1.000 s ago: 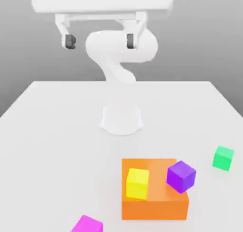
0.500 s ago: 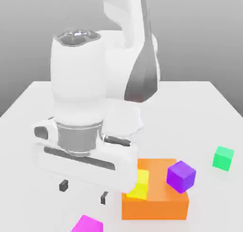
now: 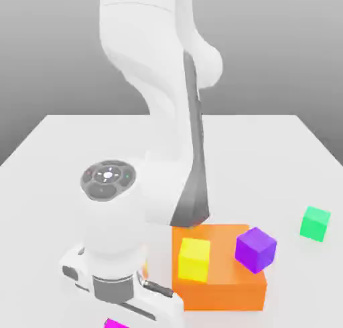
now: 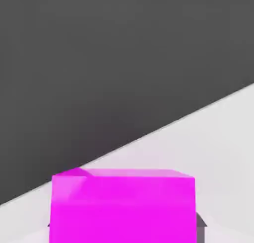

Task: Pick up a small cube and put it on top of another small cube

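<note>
A magenta cube (image 4: 122, 207) sits on the white table close under the hand camera. A dark finger (image 4: 200, 221) presses against one side of it and another shows at the opposite side, so my gripper (image 4: 124, 225) is shut on the magenta cube. In the exterior view the arm's hand (image 3: 120, 290) is low at the front left, and a sliver of the magenta cube (image 3: 115, 324) shows beneath it. A yellow cube (image 3: 194, 259) lies on a flat orange block (image 3: 221, 288). A purple cube (image 3: 255, 249) rests tilted at that block's right edge. A green cube (image 3: 315, 223) sits apart at the exterior view's right.
The white table (image 3: 60, 166) stretches back to the robot's base, which the bent arm (image 3: 167, 119) hides. The orange block stands just to the right of the hand in the exterior view. The table's front edge is close to the magenta cube.
The arm has swung down from high at the back to the front left, over the magenta cube. Its fingers, wide apart before, have closed onto the cube's sides.
</note>
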`<action>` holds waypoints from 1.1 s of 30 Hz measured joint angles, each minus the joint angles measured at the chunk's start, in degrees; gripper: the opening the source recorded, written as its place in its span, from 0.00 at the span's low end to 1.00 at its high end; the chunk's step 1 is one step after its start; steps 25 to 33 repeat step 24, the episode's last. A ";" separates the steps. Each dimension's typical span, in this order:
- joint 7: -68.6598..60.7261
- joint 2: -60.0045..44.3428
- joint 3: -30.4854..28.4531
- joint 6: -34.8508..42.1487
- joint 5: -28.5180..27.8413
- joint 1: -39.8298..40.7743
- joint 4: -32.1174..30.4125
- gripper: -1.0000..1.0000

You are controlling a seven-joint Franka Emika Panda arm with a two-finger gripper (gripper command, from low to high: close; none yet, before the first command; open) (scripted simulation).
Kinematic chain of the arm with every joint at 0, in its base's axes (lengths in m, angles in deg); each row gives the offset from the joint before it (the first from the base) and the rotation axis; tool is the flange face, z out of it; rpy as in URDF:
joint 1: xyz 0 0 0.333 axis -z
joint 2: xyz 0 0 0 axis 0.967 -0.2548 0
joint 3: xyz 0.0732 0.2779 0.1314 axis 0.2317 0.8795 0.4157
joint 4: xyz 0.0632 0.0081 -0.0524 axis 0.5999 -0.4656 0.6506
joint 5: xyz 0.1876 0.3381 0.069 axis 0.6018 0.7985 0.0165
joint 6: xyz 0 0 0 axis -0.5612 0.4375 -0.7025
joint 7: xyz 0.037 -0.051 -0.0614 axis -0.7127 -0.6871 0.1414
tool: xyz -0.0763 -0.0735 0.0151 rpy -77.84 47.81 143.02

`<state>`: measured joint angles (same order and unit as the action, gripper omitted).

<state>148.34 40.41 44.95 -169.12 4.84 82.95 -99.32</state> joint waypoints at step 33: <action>-23.02 26.50 5.71 7.38 -0.41 -8.60 -19.16 1.00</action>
